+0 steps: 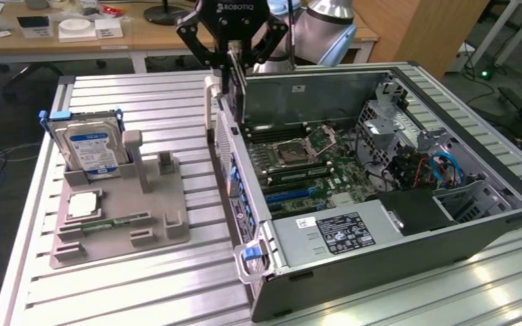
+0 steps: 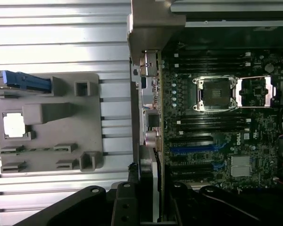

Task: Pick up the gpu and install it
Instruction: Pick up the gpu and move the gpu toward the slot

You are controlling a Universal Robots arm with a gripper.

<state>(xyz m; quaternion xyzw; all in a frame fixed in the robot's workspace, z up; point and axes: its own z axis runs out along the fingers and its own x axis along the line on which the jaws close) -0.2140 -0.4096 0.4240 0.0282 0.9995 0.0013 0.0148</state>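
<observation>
The gpu hangs upright as a thin dark card over the rear wall of the open computer case. My gripper is shut on its top edge. In the wrist view the gpu appears edge-on, its silvery bracket with ports lying along the case's rear wall. My gripper grips the card with one black finger on each side. The card stands above the motherboard, towards the rear wall; one of the expansion slots is blue. Whether the card touches a slot I cannot tell.
A grey holder sits on the slatted table at the exterior view's left, carrying a blue-labelled hard drive, a CPU chip and a green RAM stick. Inside the case are an open CPU socket, the power supply and cables.
</observation>
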